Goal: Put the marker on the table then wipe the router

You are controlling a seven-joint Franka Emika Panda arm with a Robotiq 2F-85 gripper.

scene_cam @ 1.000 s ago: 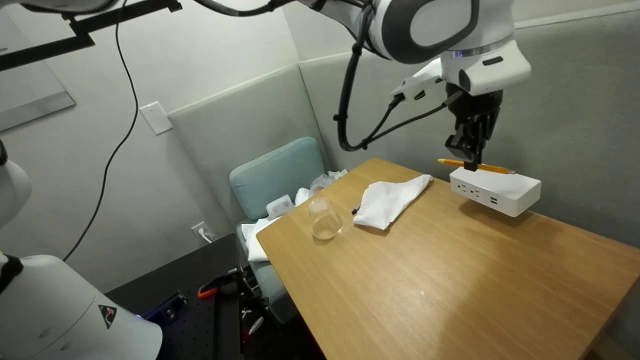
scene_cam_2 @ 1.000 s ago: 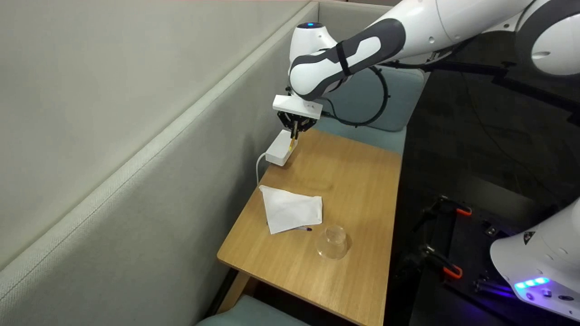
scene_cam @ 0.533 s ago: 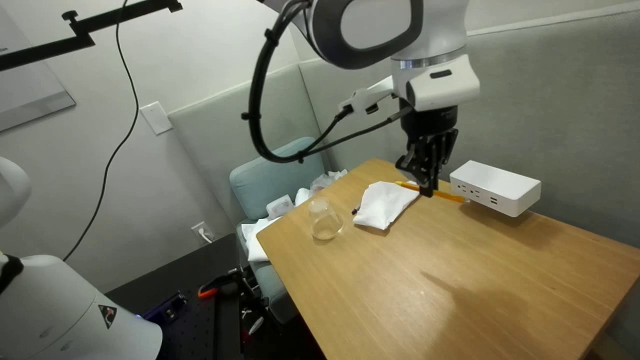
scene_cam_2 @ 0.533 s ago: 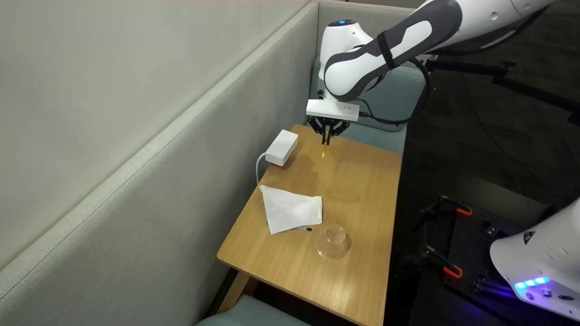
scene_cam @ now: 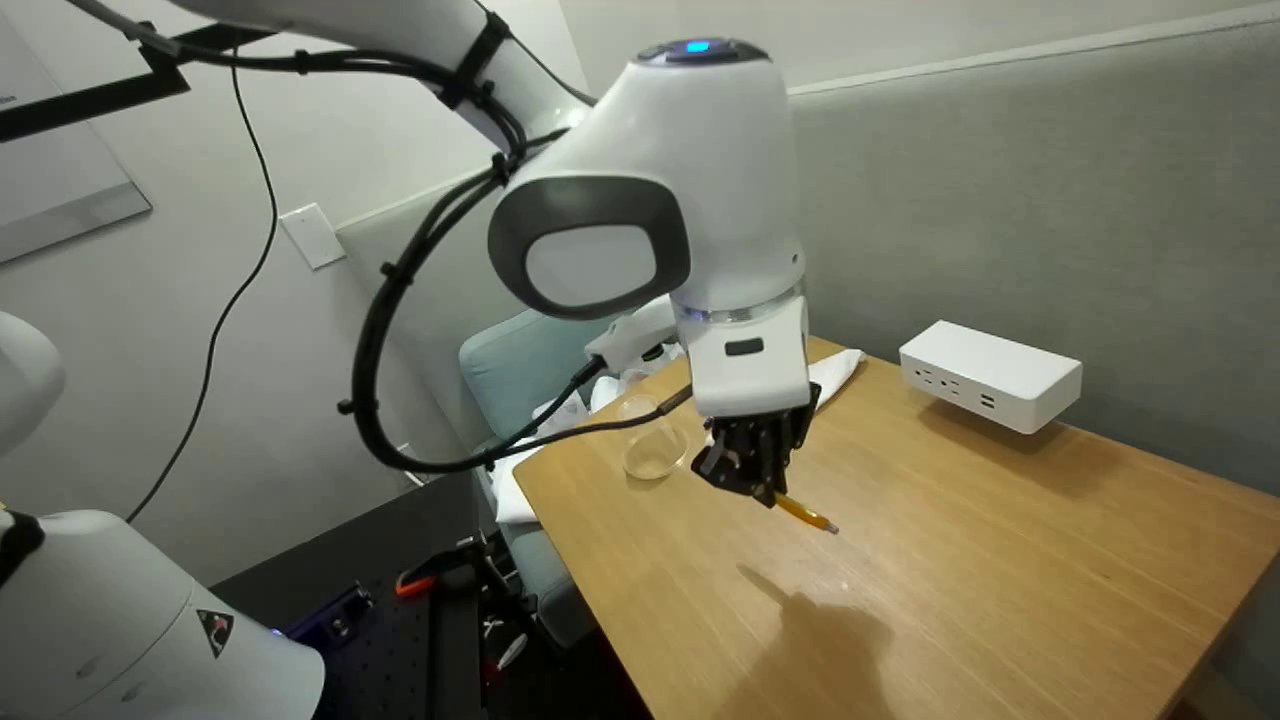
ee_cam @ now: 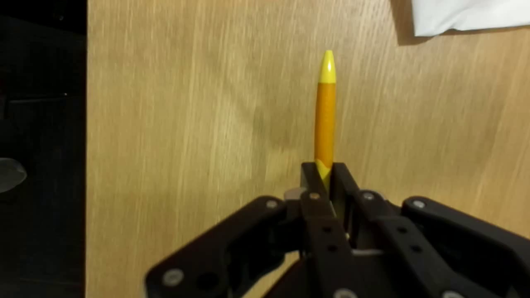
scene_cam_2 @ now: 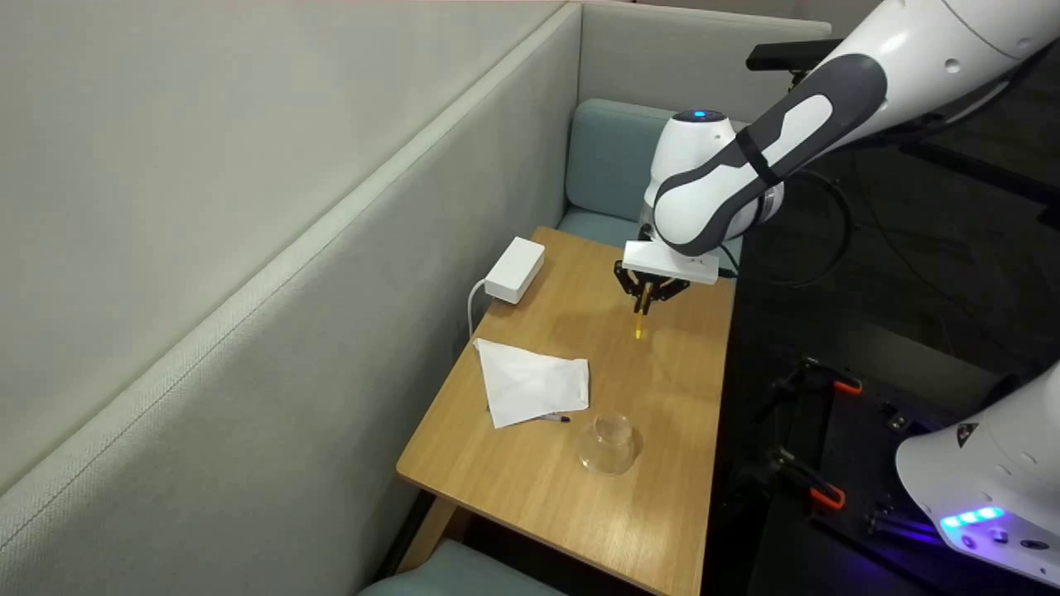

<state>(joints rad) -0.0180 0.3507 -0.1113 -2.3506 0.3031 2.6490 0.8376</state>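
The place is looking like an office booth or meeting nook: tall, grey, fabric-covered panels point(scene_cam_2: 331, 348) are running along one long side of a rectangular table with a light wood-grain top point(scene_cam_2: 671, 372), and pale blue upholstered seating point(scene_cam_2: 613, 157) is flanking both short ends. A white, box-shaped outlet unit point(scene_cam: 1000, 370) is showing sockets point(scene_cam: 949, 385) near the table's edge. A white robot base point(scene_cam: 150, 620), a black perforated plate point(scene_cam: 400, 640) and black, orange-tipped clamps point(scene_cam_2: 828, 497) are giving a lab-like note.
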